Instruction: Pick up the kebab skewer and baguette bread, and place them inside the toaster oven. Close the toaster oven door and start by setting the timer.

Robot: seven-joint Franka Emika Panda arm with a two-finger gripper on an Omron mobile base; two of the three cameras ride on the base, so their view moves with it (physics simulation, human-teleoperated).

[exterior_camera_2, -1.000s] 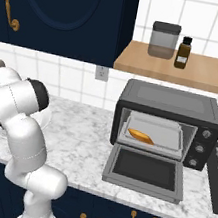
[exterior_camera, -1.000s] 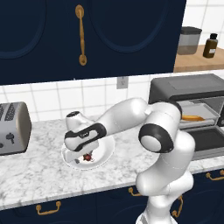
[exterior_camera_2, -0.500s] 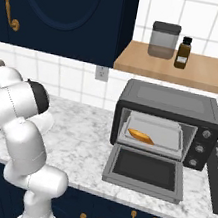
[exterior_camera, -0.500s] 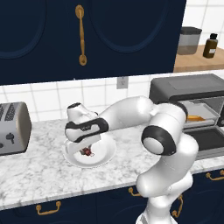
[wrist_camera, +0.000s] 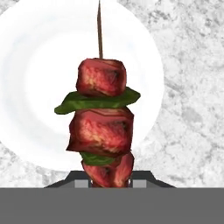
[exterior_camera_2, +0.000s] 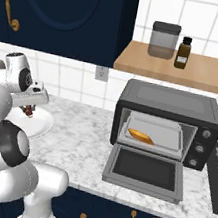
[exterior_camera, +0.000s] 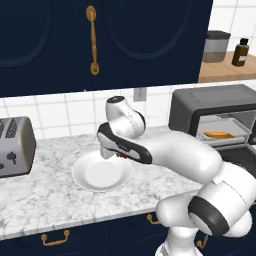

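Three glossy meat cubes on kebab skewer point(wrist_camera: 101, 127), hand-clamped.

I see the kebab skewer point(wrist_camera: 101, 127) up close in my hand view. It has red-brown meat chunks with green bits between them, and a thin stick pokes out past the last chunk. It hangs above a white plate point(wrist_camera: 26, 87), not touching it. From the right base view, the baguette bread point(exterior_camera_2: 140, 136) is a small golden loaf lying on the tray inside the toaster oven point(exterior_camera_2: 172, 104). The toaster oven door point(exterior_camera_2: 145, 171) is folded down flat, wide open.
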